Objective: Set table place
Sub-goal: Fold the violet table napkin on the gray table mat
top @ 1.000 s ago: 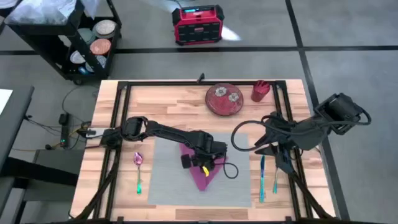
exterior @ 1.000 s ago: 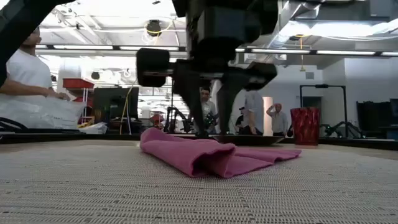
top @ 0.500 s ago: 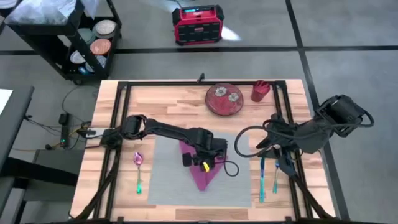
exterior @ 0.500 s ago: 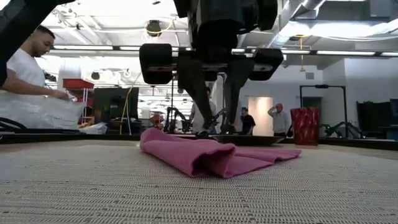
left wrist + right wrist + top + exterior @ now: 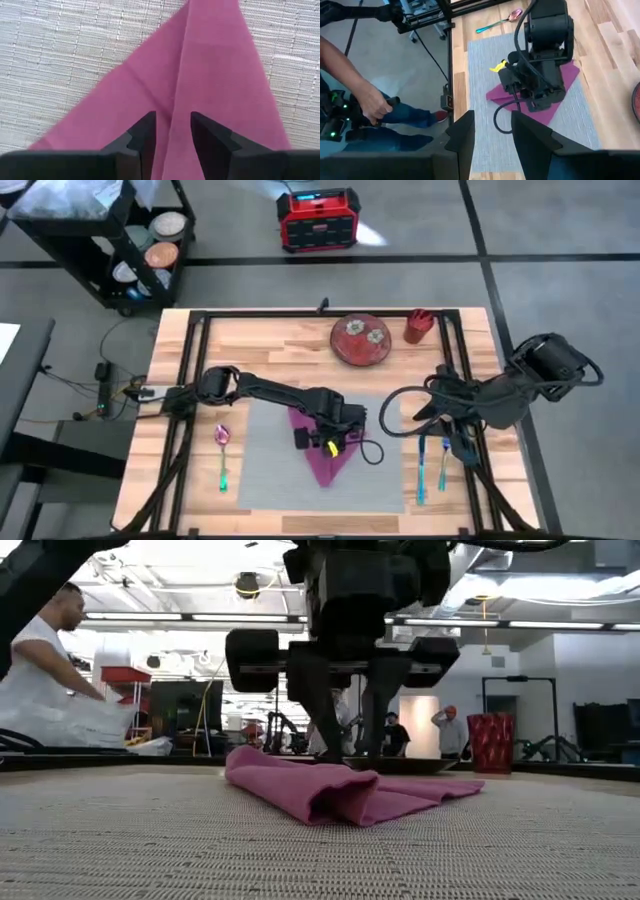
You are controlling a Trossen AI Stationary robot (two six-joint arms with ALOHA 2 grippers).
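Left gripper (image 5: 172,131) down on the napkin (image 5: 210,75).
I've narrowed its fingers around the fold, not yet clamped; right gripper (image 5: 492,131) backs off, parted, empty.

placemat (image 5: 268,465): flat on the table (image 5: 270,340), near-centre
napkin (image 5: 322,465): on the placemat, middle
left gripper (image 5: 335,442): down on the napkin
spoon (image 5: 223,455): on the table, left of the placemat
two utensils (image 5: 432,463): right of the placemat, side by side
plate (image 5: 361,339): far side, beyond the placemat
cup (image 5: 418,328): just right of the plate
right gripper (image 5: 447,432): above the two utensils
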